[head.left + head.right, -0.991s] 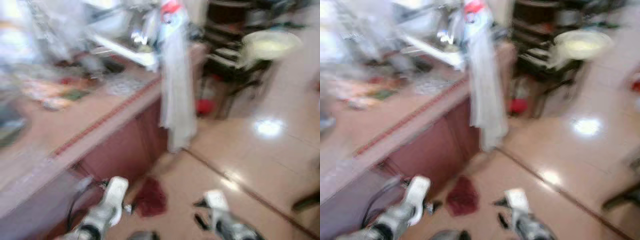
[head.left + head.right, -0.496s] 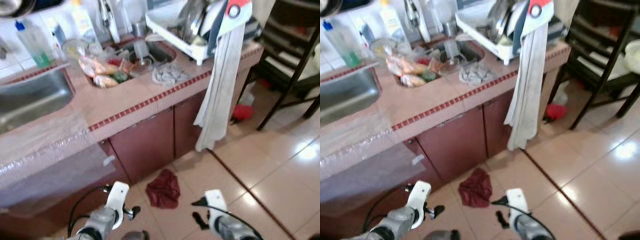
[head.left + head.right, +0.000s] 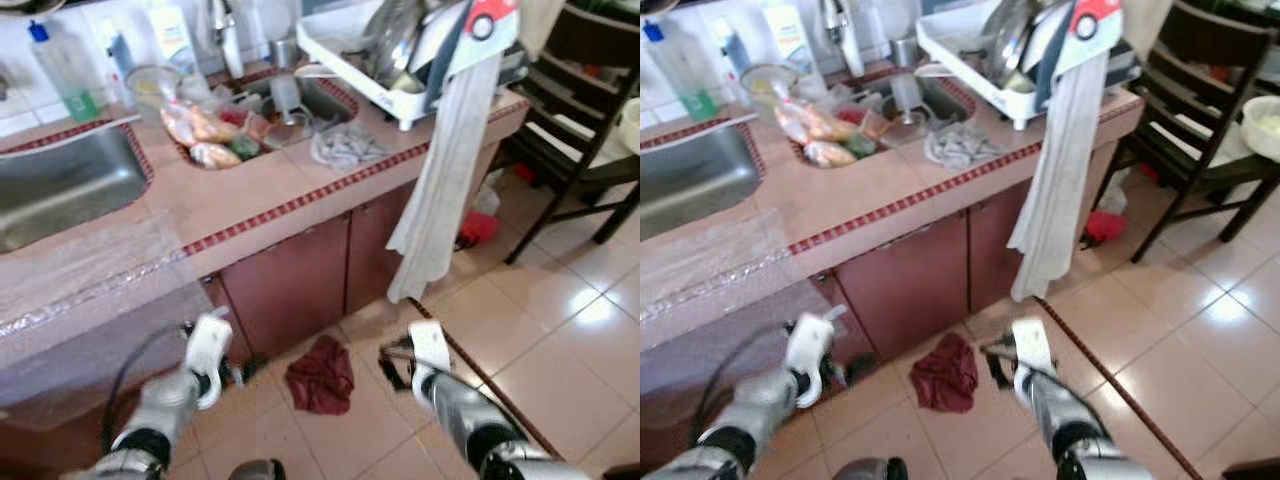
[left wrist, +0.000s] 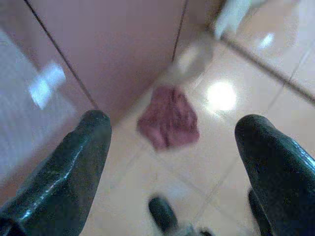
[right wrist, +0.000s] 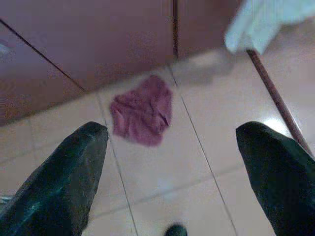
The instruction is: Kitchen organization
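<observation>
Left pincer (image 3: pixel 222 352) released, low at 8 o'clock | maroon rag (image 3: pixel 321 373) crumpled on floor between both, below bench (image 3: pixel 250 200) cupboards | right pincer (image 3: pixel 400 358) released at 4 o'clock: crouch, centre fingers over rag, pinch its raised fold.

a pink tiled counter (image 3: pixel 250 195) with a red mosaic edge sits over dark red cabinet doors (image 3: pixel 290 285). a steel sink (image 3: pixel 60 185) is set into it. glossy beige floor tiles (image 3: pixel 560 340) reflect light; a dark wooden chair (image 3: pixel 575 110) stands beyond the counter's end.
</observation>
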You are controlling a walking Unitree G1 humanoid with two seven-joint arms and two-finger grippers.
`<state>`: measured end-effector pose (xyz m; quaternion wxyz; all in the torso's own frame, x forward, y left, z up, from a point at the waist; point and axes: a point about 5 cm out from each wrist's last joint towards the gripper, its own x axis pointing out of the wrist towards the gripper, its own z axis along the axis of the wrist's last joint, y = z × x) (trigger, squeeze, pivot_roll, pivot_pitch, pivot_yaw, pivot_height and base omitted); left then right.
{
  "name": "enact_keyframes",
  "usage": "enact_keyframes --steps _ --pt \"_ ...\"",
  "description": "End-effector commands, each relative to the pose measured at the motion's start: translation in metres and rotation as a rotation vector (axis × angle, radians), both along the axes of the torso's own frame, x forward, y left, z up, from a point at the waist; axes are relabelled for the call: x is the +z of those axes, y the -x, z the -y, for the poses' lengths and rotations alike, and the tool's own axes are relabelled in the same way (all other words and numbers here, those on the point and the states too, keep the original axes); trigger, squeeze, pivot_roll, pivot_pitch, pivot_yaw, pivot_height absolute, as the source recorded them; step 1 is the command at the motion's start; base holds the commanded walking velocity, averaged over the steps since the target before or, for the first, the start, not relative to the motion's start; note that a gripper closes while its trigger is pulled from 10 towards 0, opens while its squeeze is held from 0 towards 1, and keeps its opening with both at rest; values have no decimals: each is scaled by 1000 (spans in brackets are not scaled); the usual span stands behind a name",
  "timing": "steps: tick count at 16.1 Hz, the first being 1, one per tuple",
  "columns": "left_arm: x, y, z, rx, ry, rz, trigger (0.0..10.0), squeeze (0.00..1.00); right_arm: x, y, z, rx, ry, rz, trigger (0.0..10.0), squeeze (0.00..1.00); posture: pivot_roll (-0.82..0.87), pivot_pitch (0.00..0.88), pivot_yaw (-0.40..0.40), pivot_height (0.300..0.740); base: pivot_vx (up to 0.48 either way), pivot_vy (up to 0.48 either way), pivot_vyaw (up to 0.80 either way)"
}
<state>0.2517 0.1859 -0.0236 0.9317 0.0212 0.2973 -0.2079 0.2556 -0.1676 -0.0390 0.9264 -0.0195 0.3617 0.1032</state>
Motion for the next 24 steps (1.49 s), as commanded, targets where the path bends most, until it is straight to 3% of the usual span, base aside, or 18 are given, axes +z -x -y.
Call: enact_keyframes --steps 1,3,5,7,8,10,11,12,14,16,18,19,21,24 --pt "2 6 -1 -16 14 10 10000 0 -4 7 7 -5 -27 -49 10000 0 -30 0 72 740 0 0 0" --pt "7 11 -1 -19 28 36 10000 0 -2 7 14 -24 -40 -40 10000 0 -34 0 72 740 0 0 0" --pt "40 27 5 7 47 239 10000 0 19 13 23 -68 -63 150 10000 0 -31 0 65 740 0 0 0" --pt "55 34 4 77 66 297 10000 0 26 19 27 -159 -89 211 10000 0 -21 0 57 740 0 0 0" --pt "61 43 0 129 76 318 10000 0 39 23 32 -201 -95 301 10000 0 -27 0 56 740 0 0 0" --pt "69 52 -7 182 65 343 10000 0 57 33 41 -266 -85 376 10000 0 -36 0 58 740 0 0 0" --pt "72 54 -9 197 59 362 10000 0 62 39 43 -272 -65 394 10000 0 -44 0 60 740 0 0 0" --pt "76 55 -11 220 43 400 10000 0 68 44 41 -203 -1 436 10000 0 -51 0 64 740 0 0 0" --pt "88 56 -16 263 -35 483 10000 0 81 49 41 -181 42 482 10000 0 -57 0 65 740 0 0 0" --pt "103 48 -16 275 -44 550 10000 0 101 37 38 -185 98 546 10000 0 -61 0 70 740 0 0 0" --pt "102 42 -17 286 -83 584 10000 0 110 26 29 -222 75 604 10000 0 -56 0 59 740 0 0 0" --pt "97 41 -18 303 -104 586 10000 0 117 22 23 -185 136 682 10000 0 -62 0 62 740 0 0 0" --pt "96 38 -17 332 -123 609 10000 0 120 21 16 -190 44 671 10000 0 -57 0 58 740 0 0 0" --pt "92 27 -15 335 -117 607 10000 0 125 16 0 -103 49 718 10000 0 -50 0 53 740 0 0 696"
